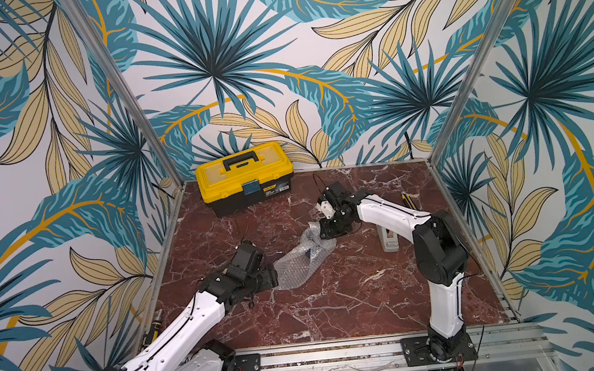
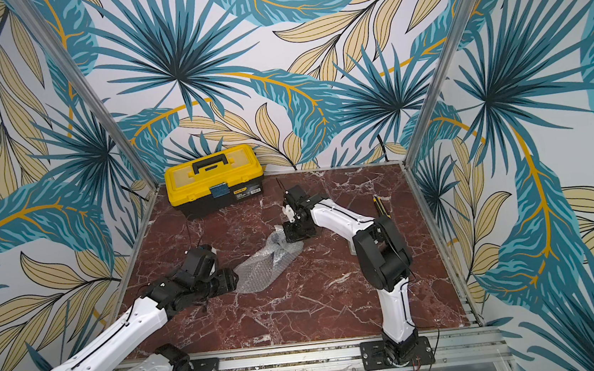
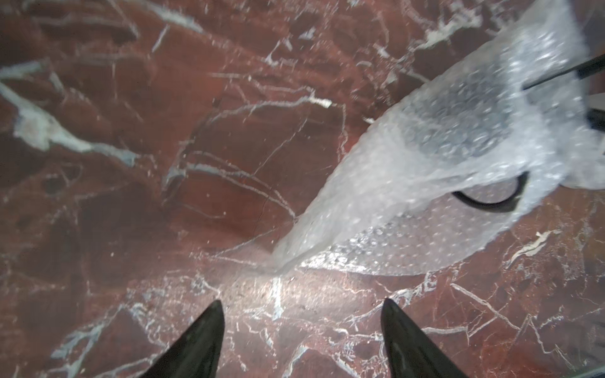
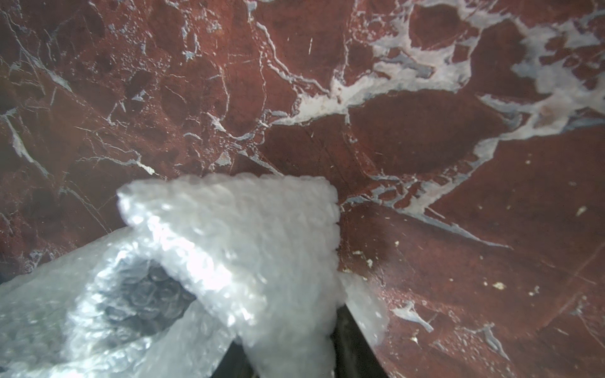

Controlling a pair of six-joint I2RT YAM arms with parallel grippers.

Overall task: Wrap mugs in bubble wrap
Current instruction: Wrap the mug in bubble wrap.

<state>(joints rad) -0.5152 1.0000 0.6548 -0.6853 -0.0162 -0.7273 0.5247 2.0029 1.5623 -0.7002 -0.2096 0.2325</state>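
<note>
toolbox: yellow, far left of the table; lid shut, contents hidden.
bubble wrap: crumpled mid-table, folded over the mug.
mug: dark shape inside the wrap, dimly seen through the plastic.
right gripper: clamped on the wrap's raised far corner.
left gripper: jaws apart, nothing between them, just beside the wrap's near end.
</note>
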